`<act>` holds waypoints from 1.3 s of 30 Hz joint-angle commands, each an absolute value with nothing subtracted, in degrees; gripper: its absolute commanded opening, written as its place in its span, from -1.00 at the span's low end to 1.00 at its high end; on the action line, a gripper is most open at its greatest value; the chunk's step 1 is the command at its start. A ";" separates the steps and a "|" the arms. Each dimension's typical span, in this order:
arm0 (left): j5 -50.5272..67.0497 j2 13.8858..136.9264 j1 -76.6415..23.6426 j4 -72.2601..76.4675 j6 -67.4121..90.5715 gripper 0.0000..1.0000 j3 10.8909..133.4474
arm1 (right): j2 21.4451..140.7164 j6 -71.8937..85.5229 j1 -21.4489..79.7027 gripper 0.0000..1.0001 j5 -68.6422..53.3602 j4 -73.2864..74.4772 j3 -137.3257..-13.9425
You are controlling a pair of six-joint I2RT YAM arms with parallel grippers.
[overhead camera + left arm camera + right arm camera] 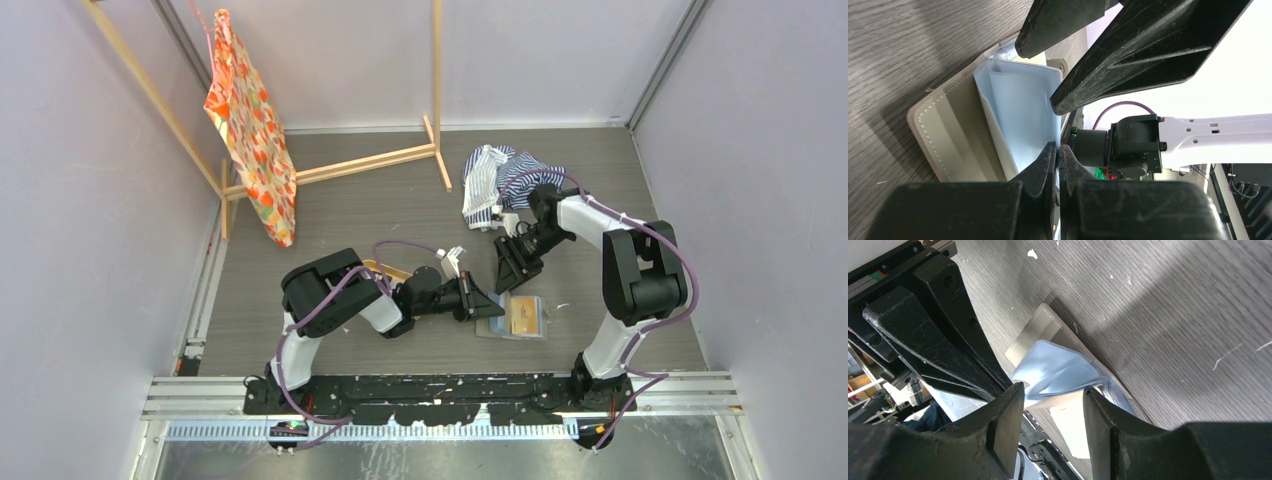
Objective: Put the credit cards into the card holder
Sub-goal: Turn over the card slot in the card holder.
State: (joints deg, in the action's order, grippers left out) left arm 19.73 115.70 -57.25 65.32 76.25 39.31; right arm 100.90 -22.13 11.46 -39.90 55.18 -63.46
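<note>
pocket-opening step: the holder lies open on the counter, an orange card on it. left fingers pinch its blue sleeve; right fingers hang half open just above. next, probably spread that pocket.

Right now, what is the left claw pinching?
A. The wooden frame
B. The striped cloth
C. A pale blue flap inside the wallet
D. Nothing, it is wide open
C: in the left wrist view the left gripper is shut on the edge of the pale blue inner flap of the card holder, and the flap stands lifted up from the tan cover.
</note>
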 commanded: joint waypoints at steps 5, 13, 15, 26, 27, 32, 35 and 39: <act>20.16 115.42 -57.13 67.06 75.59 -0.94 40.48 | 97.06 -26.12 10.28 0.09 -46.15 59.13 -64.33; 20.02 115.39 -57.13 67.06 75.51 -0.94 40.34 | 98.34 -27.36 10.25 0.06 -40.70 59.59 -64.12; 20.12 115.45 -57.13 67.06 75.50 -0.94 40.42 | 98.79 -27.38 10.53 0.06 -40.37 59.56 -63.96; 19.99 115.25 -57.11 67.06 75.32 -0.93 40.14 | 100.64 -25.06 12.70 0.04 -35.59 57.67 -63.65; 20.09 115.26 -57.08 67.06 75.32 -0.93 40.24 | 100.64 -24.83 12.71 0.03 -35.20 57.52 -63.59; 20.05 115.01 -57.13 67.06 75.24 -0.89 40.09 | 100.59 -24.59 12.58 0.00 -32.80 57.48 -63.63; 19.93 114.92 -57.13 67.05 75.26 -0.82 39.77 | 100.38 -24.78 12.20 -0.05 -31.91 57.57 -63.70; 19.92 114.80 -57.13 67.06 75.19 -0.72 39.64 | 100.17 -25.29 11.61 -0.12 -32.26 58.06 -63.85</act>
